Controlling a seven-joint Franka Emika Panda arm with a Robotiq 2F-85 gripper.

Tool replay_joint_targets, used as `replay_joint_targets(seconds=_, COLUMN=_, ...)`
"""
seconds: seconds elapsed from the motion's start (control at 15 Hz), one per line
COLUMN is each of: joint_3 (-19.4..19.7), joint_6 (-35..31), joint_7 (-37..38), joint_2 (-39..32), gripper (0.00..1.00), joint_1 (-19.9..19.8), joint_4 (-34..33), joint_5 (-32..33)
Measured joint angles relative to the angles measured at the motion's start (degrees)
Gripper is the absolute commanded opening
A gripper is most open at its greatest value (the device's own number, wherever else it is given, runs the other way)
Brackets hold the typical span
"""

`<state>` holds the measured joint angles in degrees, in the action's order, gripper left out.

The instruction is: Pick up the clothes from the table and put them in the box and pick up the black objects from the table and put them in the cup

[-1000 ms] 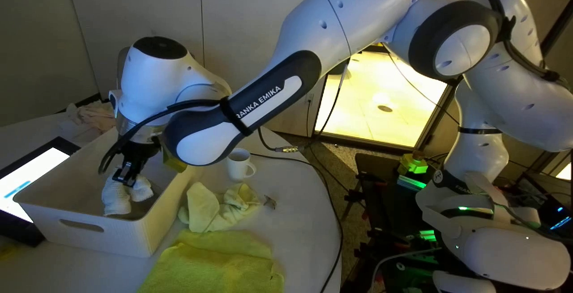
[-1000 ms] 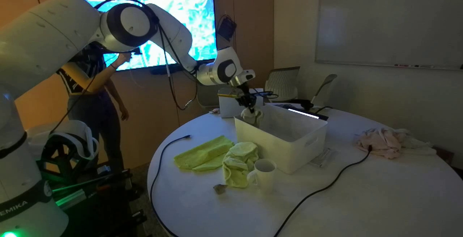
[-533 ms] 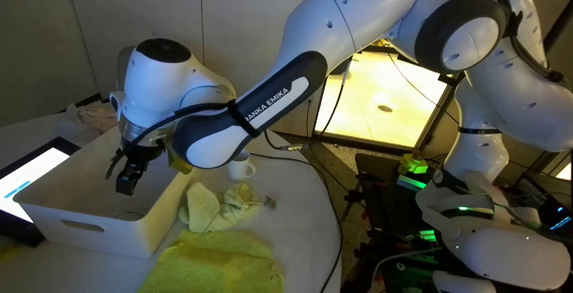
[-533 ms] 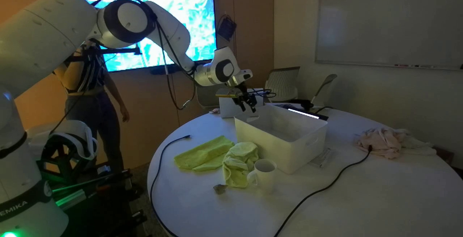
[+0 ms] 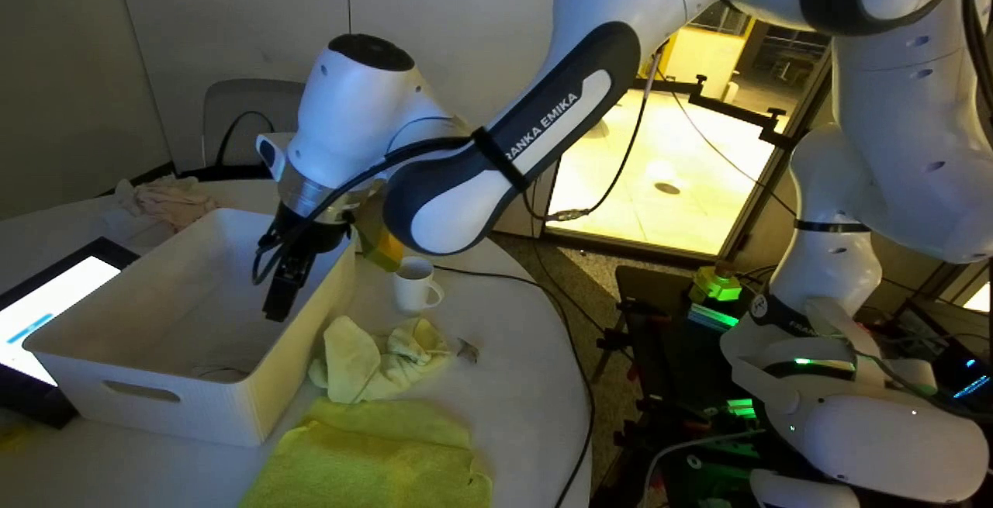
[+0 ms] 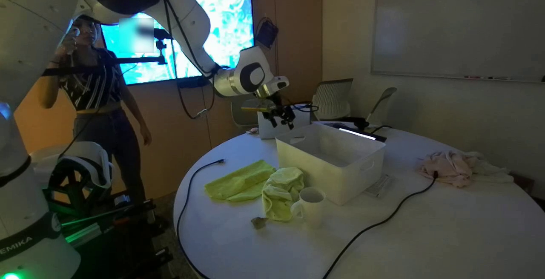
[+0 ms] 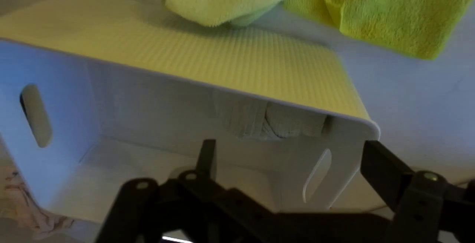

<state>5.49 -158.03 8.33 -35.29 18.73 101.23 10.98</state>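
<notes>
My gripper (image 7: 289, 152) stands open with nothing between its fingers, above the near long side of the white box (image 5: 194, 423); in an exterior view the gripper (image 6: 282, 124) hangs over the rim. Inside the box, against the wall, lies a pale cloth (image 7: 293, 120). Two more clothes rest on the white table (image 6: 383, 253) beside the box: a crumpled yellow-green one (image 5: 349, 364) and a flat, folded one (image 5: 372, 461). The white cup (image 5: 415, 287) stands upright near the crumpled cloth. A small grey-brown object (image 6: 258, 222) lies close by; whether it counts among the black objects I cannot tell.
A tablet with a lit screen (image 5: 58, 314) sits against the box's far side. A pinkish cloth pile (image 6: 453, 168) lies farther off on the table. Black cables (image 6: 383, 221) run across the tabletop. Behind the box stands a pale boxy thing (image 6: 272, 127). A person (image 6: 98, 87) is in the background.
One second ago the gripper held a pale cloth over the box. It has opened, the cloth has dropped inside, and the arm has since risen and drawn back toward its base.
</notes>
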Motion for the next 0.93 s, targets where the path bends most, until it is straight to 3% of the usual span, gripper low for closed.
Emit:
replay_joint_targets(seconds=0.6, joint_3=-6.0, joint_6=-1.4, joint_7=-4.4, joint_2=11.9, gripper=1.0, joint_1=-10.3, joint_4=28.2, joint_5=-3.4)
replay_joint_targets(seconds=0.93, joint_3=-6.5, joint_6=-1.4, joint_7=-6.0, joint_2=10.1, gripper=1.0, joint_1=-13.7, joint_4=32.4, joint_5=-5.6)
